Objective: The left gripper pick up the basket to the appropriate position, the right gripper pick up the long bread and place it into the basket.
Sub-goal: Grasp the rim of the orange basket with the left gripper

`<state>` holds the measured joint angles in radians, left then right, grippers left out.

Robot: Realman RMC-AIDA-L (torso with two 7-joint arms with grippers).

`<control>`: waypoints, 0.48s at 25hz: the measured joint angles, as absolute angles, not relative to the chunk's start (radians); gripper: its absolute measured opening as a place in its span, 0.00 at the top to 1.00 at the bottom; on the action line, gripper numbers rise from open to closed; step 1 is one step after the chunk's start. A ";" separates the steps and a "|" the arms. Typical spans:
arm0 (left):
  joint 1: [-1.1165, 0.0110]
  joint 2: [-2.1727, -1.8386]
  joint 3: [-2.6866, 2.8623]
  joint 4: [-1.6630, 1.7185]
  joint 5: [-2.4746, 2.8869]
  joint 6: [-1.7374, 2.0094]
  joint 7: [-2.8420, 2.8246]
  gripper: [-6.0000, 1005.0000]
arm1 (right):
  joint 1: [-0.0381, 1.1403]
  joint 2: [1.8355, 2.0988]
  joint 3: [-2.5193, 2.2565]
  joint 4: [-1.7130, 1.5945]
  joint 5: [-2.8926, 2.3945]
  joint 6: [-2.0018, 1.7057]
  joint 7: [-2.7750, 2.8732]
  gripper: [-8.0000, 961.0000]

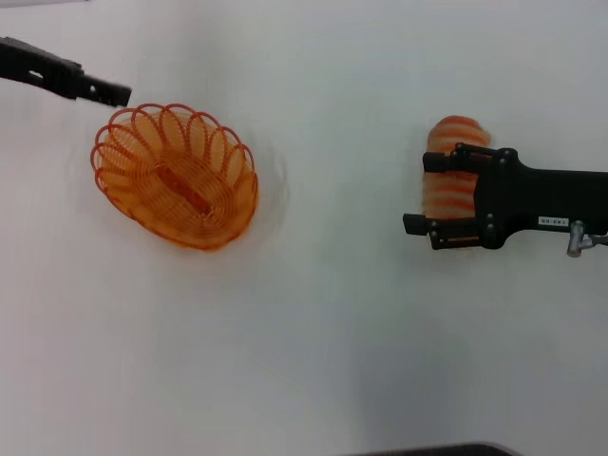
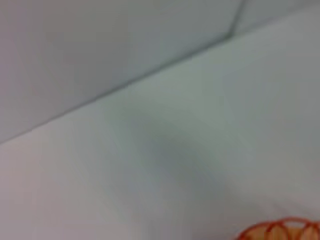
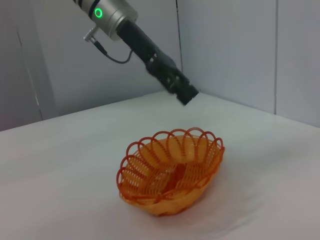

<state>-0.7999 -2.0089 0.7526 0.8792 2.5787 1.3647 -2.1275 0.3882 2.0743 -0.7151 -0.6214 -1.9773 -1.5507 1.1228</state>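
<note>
The basket (image 1: pixel 176 177) sits on the white worktop (image 1: pixel 313 323) on the robot's left side, upright and empty, its looped scalloped rim open upward and its wire sides see-through; in the right wrist view the basket (image 3: pixel 171 170) rests flat on the worktop (image 3: pixel 60 180) with nothing touching it. The left gripper (image 1: pixel 114 93) hangs just beyond the basket's far-left rim, near it but apart from it, at the end of a black arm that comes in from the left edge of the head view. From the right wrist view the left gripper (image 3: pixel 186 94) is raised above the worktop behind the basket, with a silver arm segment bearing a green ring light (image 3: pixel 98 13) higher up; whether its jaws are wide or narrow I cannot tell from any view. The left wrist view shows only a sliver of the basket's rim (image 2: pixel 280 231) at the edge, on the pale worktop (image 2: pixel 200 140). Well apart from the basket, on the robot's right side, lies the long bread (image 1: pixel 450 180), its orange and cream stripes running crosswise. The right gripper (image 1: pixel 426 195) is over it, the jaws set fairly wide with one finger at the loaf's far part and the other at its near end, so the bread lies beneath them; the pads do not press on it.
</note>
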 joint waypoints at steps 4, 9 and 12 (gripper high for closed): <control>-0.854 -2.017 0.834 0.886 2.716 1.376 -2.176 0.12 | 0.391 2.073 -0.707 -0.621 -1.977 -1.551 1.126 0.04; -0.873 -2.038 0.902 0.887 2.775 1.355 -2.190 0.12 | 0.391 2.072 -0.699 -0.621 -1.978 -1.551 1.126 0.04; -0.873 -2.057 0.922 0.886 2.806 1.328 -2.191 0.12 | 0.392 2.073 -0.698 -0.621 -1.978 -1.546 1.126 0.04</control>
<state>-0.8734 -2.0574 0.9220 0.8862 2.8062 1.3278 -2.1910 0.3918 2.0728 -0.6980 -0.6213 -1.9778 -1.5463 1.1260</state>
